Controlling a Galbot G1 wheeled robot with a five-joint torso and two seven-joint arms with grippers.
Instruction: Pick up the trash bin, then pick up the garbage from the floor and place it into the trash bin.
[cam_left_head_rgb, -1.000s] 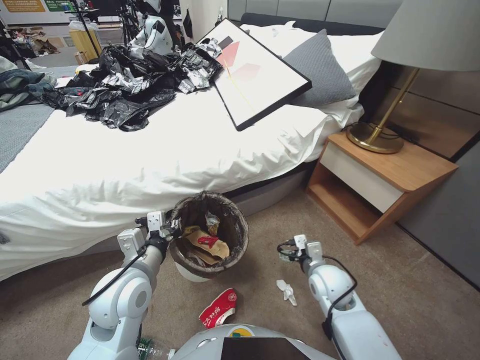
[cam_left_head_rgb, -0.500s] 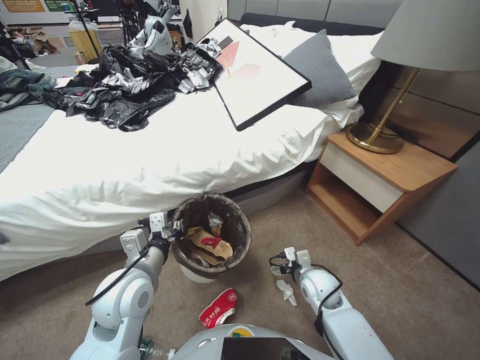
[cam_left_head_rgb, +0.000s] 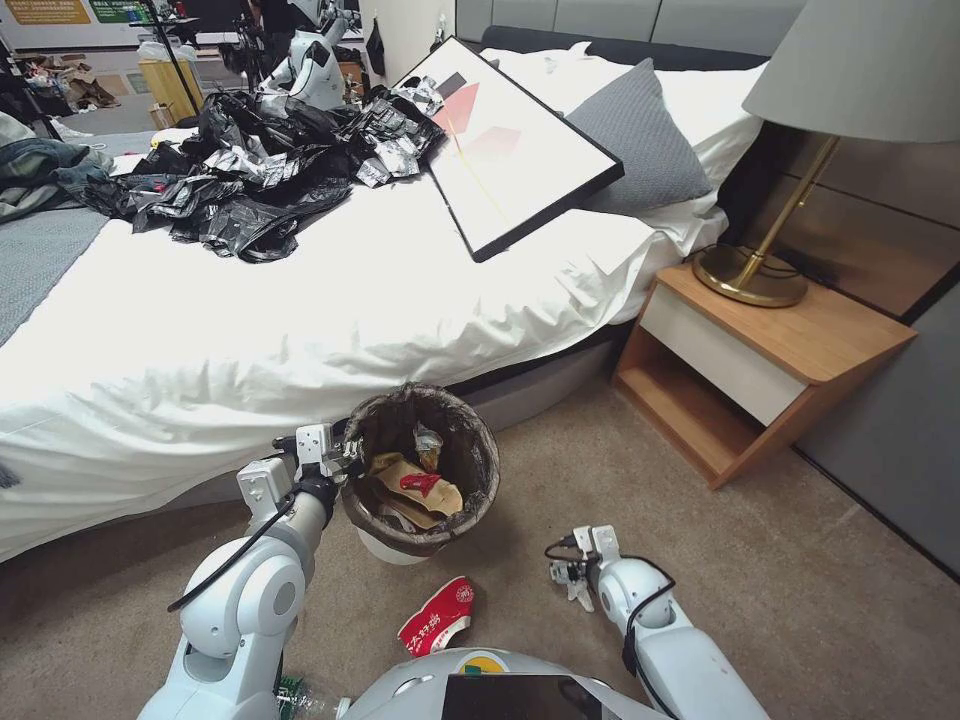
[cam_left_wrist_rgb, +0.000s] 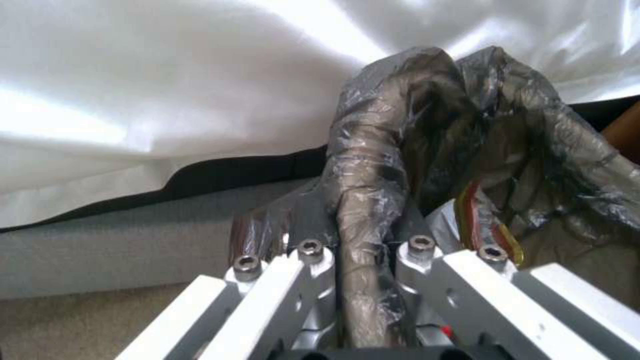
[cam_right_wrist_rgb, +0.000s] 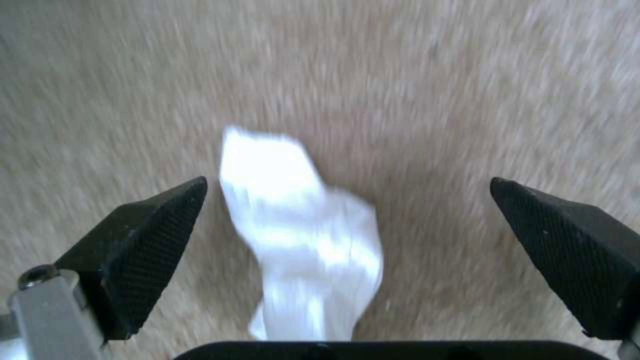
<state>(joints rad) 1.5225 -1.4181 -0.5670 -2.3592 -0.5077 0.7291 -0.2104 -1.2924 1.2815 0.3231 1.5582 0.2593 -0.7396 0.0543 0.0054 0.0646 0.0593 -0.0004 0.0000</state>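
The bin (cam_left_head_rgb: 420, 470) hangs clear of the carpet at about 11 o'clock from the robot's base, its rim pinched at 9 o'clock by the left gripper (cam_left_head_rgb: 345, 462), whose jaws are clamped on the dark liner (cam_left_wrist_rgb: 370, 200). So the first step looks done. Going near to far: a clear bottle (cam_left_head_rgb: 300, 697) lies at the robot's foot beside the left arm, at 8 o'clock of the view. A red-and-white wrapper (cam_left_head_rgb: 437, 617) lies on the carpet just ahead, at 6 o'clock from the bin. At 4 o'clock from the bin the right gripper (cam_right_wrist_rgb: 347, 240) hangs low over a white tissue (cam_right_wrist_rgb: 303, 235), jaws spread wide to either side and not touching it. Inside the bin sit a tan bag (cam_left_head_rgb: 410, 485) and a red scrap (cam_left_head_rgb: 422, 484), so some litter is already in. Left to do, by this view: tissue, wrapper and bottle. Beyond the bin stands the bed (cam_left_head_rgb: 250, 340).
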